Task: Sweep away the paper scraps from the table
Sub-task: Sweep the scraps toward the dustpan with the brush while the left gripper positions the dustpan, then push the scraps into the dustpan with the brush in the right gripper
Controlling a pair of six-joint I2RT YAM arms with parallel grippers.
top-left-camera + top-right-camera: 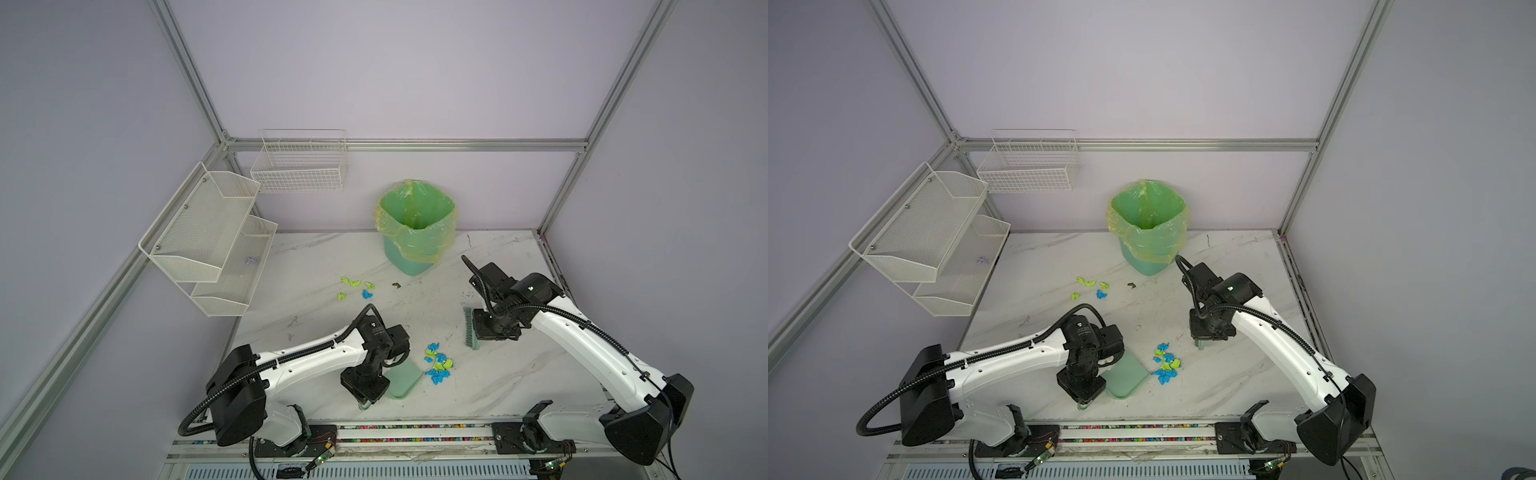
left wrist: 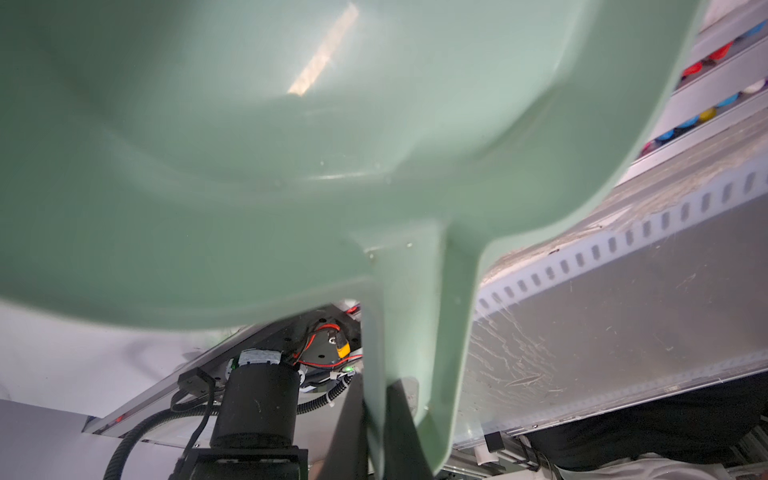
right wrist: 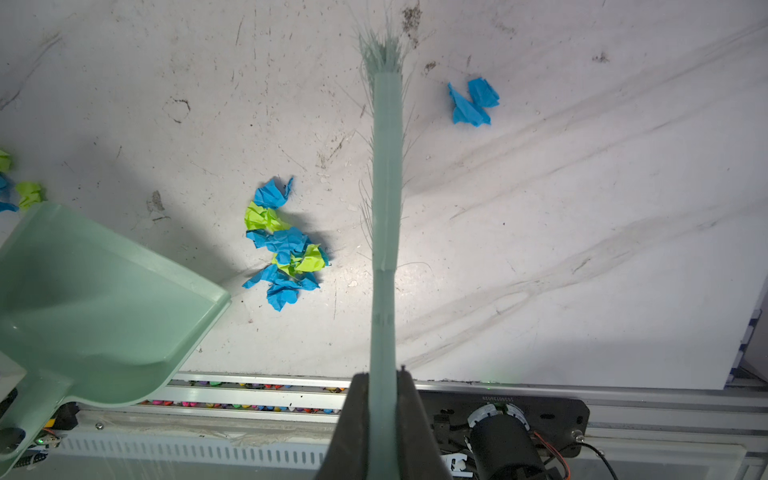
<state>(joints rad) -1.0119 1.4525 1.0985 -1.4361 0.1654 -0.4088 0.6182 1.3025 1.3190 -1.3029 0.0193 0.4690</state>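
Note:
A heap of blue and yellow-green paper scraps (image 1: 438, 368) (image 1: 1166, 368) (image 3: 286, 245) lies on the white table (image 1: 498, 395) near its front. A smaller group of scraps (image 1: 355, 286) (image 1: 1090, 286) lies farther back, and one blue scrap (image 3: 471, 102) lies apart. My left gripper (image 1: 365, 401) (image 2: 376, 419) is shut on the handle of a pale green dustpan (image 1: 403, 380) (image 1: 1126, 376) (image 2: 291, 145) (image 3: 95, 299), whose lip sits just left of the heap. My right gripper (image 1: 494, 330) (image 3: 383, 399) is shut on a pale green brush (image 1: 471, 328) (image 3: 386, 187), a short gap right of the heap.
A green bin (image 1: 415, 228) (image 1: 1148, 226) with a yellow-green liner stands at the back centre. White mesh shelves (image 1: 208, 237) and a wire basket (image 1: 299, 166) hang at the back left. A dark olive speck (image 1: 396, 285) lies near the bin. A beaded metal rail (image 1: 415, 432) edges the front.

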